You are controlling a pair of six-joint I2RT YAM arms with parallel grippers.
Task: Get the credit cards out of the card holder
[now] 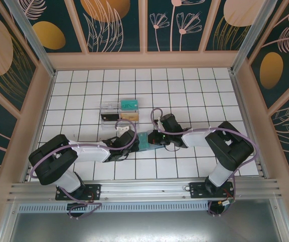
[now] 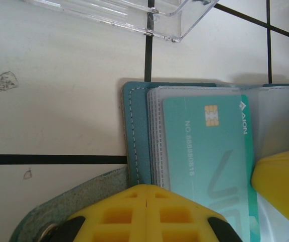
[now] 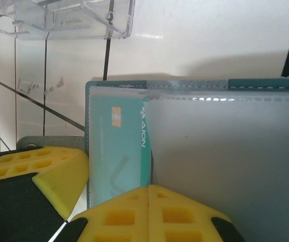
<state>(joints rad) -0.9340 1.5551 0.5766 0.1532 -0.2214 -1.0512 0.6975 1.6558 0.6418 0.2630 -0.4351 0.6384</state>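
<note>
Left claw [image 2: 147, 214], fingers pressed together, sits on the wallet [image 2: 137, 146] at its left edge; right claw [image 3: 149, 214], also together, meets it from the right. Both arms stretch low and inward. Bare tiles [image 1: 185, 85] lie all round. One teal card [image 2: 210, 161] sits in the wallet; three cards [image 1: 129, 105] lie at the clear box [image 1: 109, 107] just beyond.

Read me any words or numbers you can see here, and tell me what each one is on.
"AION": on the teal card in the card holder.
"NO." then a row of digits: same card, the digits too blurred to read surely.
Cards in the clear box: any print too small to read.
</note>
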